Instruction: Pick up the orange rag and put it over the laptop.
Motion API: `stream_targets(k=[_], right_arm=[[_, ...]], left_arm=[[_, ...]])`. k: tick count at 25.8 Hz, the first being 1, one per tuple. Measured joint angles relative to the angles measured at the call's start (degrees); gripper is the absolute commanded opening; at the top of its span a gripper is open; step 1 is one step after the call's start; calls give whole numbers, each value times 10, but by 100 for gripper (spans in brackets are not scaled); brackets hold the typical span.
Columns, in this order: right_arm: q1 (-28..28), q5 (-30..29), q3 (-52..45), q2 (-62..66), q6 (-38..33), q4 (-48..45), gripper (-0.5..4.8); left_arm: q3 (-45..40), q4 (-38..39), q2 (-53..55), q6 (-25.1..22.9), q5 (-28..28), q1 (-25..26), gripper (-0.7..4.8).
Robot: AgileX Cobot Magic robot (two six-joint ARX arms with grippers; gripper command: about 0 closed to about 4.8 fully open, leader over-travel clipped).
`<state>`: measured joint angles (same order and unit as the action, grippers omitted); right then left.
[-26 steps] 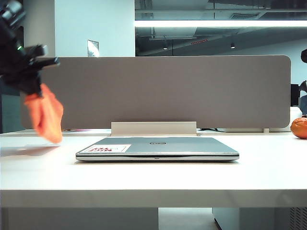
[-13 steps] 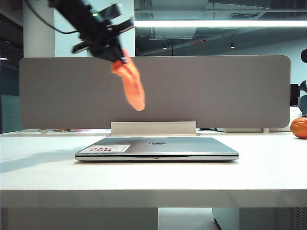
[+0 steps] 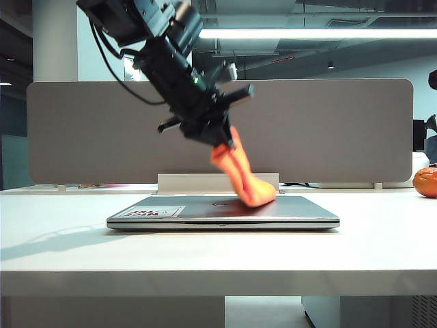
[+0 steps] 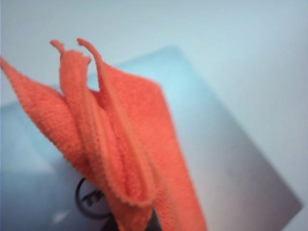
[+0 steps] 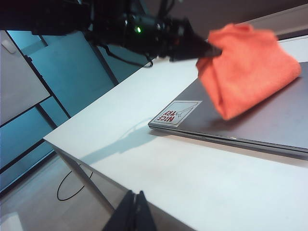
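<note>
Step in hand: the placing stage. The left gripper (image 3: 220, 145) hangs above the middle of the laptop (image 3: 287, 208), carrying the orange rag (image 3: 242, 176) over the lid.
Left jaws: pinching the orange rag by its upper end, pressed tight on the cloth.
Orange rag: it dangles from the left gripper in a long bunched fold; in the exterior view its lower end meets the lid, or very nearly, just right of the round logo. The left wrist view shows the folds hanging straight over the silver lid, with the logo (image 4: 89, 199) half hidden behind them.
Laptop: closed and flat on the white tabletop (image 3: 218, 253), a white sticker with red print (image 3: 150, 212) at its left front corner. Most of the lid is uncovered.
Right gripper: low in the right wrist view (image 5: 135, 211), near the front edge of the tabletop, well apart from the laptop; its jaws are pressed together on nothing.
Next move, as a judgement: lower and drag the cloth sideways so it lays out across the lid, then part the jaws. Let go as it hangs, it would likely drop in a heap.
Containers: none in view; nothing here holds anything.
Also seen: an orange fruit (image 3: 426, 182) at the far right edge of the tabletop, well apart from the work.
</note>
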<state>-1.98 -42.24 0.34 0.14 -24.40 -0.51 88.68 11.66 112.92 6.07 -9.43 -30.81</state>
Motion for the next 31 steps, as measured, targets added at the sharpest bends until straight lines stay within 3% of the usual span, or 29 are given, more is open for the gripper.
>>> stream_targets(k=[4, 7, 8, 10, 16, 22, 25, 27, 28, 31], right_arm=[[0, 0, 0, 0, 0, 0, -5], [0, 0, 0, 0, 0, 0, -5], [0, 0, 0, 0, 0, 0, -5], [0, 0, 0, 0, 0, 0, -5], [0, 0, 0, 0, 0, 0, -5], [0, 21, 0, 0, 4, 0, -5], [0, 56, 0, 0, 4, 0, -5], [0, 85, 0, 0, 4, 0, -5], [0, 96, 0, 0, 5, 0, -5], [0, 153, 0, 0, 9, 0, -5]], left_arm=[[0, 96, 12, 0, 76, 3, -5], [0, 103, 12, 0, 106, 5, 27], [0, 106, 12, 0, 107, 5, 112], [0, 110, 12, 0, 110, 7, 230], [3, 115, 11, -25, 121, 6, 414], [56, 152, 3, -29, 135, 6, 411], [96, 210, 3, -29, 164, 6, 379], [127, 239, 3, -29, 199, 6, 293], [137, 249, 3, -35, 211, 6, 171], [147, 270, -10, -54, 228, 7, 33]])
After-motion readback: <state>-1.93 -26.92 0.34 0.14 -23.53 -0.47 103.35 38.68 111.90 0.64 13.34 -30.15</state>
